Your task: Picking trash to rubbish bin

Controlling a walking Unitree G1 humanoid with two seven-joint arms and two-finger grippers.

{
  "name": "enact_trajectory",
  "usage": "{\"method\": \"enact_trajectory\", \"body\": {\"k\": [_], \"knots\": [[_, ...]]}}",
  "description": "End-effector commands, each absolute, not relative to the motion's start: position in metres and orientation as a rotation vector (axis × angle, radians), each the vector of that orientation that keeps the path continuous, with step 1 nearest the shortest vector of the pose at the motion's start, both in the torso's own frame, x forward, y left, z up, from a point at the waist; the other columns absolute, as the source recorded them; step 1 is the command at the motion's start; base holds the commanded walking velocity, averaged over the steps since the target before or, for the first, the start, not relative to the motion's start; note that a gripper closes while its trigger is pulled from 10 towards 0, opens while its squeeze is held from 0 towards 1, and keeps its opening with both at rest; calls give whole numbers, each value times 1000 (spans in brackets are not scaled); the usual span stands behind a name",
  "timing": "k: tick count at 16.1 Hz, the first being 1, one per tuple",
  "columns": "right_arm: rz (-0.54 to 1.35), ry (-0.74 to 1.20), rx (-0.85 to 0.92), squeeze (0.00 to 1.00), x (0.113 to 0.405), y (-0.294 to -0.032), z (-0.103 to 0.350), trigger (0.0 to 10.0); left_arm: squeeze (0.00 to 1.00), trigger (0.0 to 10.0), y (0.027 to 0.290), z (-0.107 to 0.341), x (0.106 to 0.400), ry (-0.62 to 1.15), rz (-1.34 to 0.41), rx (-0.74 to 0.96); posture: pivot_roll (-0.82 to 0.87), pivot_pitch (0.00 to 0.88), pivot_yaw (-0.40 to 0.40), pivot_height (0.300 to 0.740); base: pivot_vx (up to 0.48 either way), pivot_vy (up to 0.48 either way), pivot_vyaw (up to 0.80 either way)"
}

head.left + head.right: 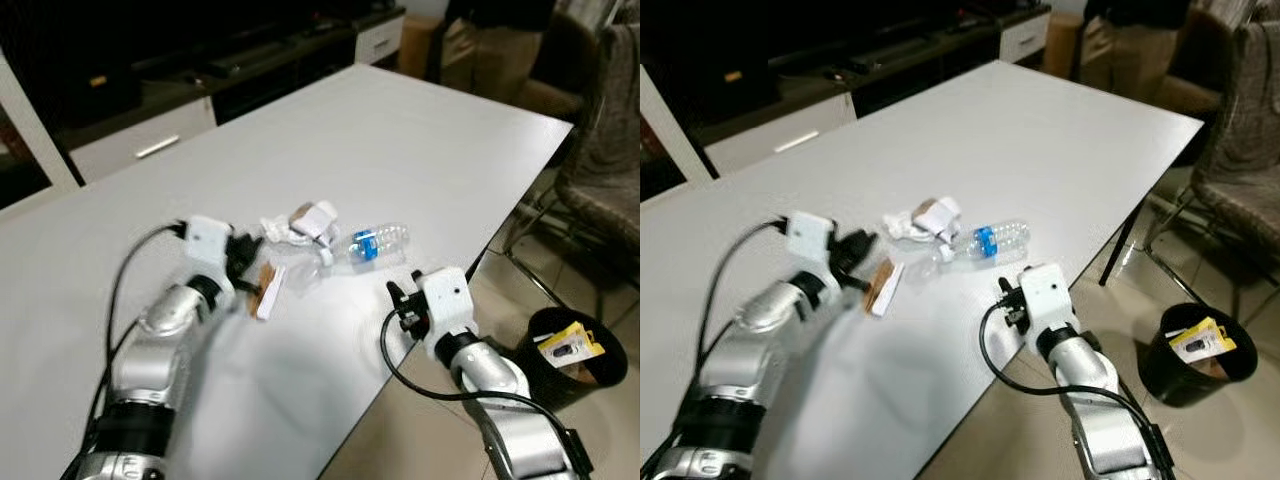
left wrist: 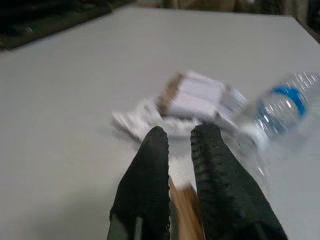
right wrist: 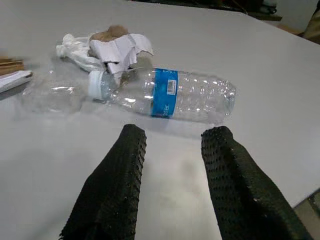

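Clear plastic bottle [image 3: 170, 94] lies on its side on the white desk [image 1: 400, 130] near the right edge, just ahead of the right pincer [image 3: 172, 137], fingers apart. Left pincer [image 2: 181, 142], fingers nearly together, points at crumpled paper [image 2: 195, 97]. Bin [image 1: 580, 355] stands on the floor.

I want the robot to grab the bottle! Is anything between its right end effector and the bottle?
Nothing visible. The right end effector is open, with only bare white table before the clear plastic bottle with a blue label. The crumpled white paper lies beyond its cap.
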State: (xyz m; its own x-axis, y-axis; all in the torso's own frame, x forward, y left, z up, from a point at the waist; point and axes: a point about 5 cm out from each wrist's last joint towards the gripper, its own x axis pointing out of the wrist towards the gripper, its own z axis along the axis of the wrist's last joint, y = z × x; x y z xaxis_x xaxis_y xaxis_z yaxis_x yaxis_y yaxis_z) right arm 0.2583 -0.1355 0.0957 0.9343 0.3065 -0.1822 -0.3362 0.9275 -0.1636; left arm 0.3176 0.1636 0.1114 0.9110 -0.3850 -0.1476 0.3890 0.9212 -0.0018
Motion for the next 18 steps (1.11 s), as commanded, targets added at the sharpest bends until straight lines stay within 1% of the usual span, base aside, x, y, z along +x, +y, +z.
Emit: {"method": "enact_trajectory", "body": {"k": [1,3,6,9,15,18], "knots": [[353,151,-187,0,257,-134,98,10000,1000,10000,162,115,323,155,-435,37,-68,0,25,740,0,0,0],[392,163,-185,0,254,-132,98,10000,1000,10000,160,112,324,204,-497,46,-69,0,31,740,0,0,0],[438,180,-175,0,248,-130,96,10000,1000,10000,160,105,325,225,-509,55,-80,0,36,740,0,0,0],[465,204,-185,0,243,-129,93,10000,1000,10000,160,89,330,282,-468,-44,-86,0,28,740,0,0,0],[473,216,-180,0,240,-128,93,10000,1000,10000,168,77,336,303,-396,30,-92,0,30,740,0,0,0],[483,229,-182,0,238,-127,92,10000,1000,10000,167,65,331,365,-424,51,-95,0,26,740,0,0,0]]}}
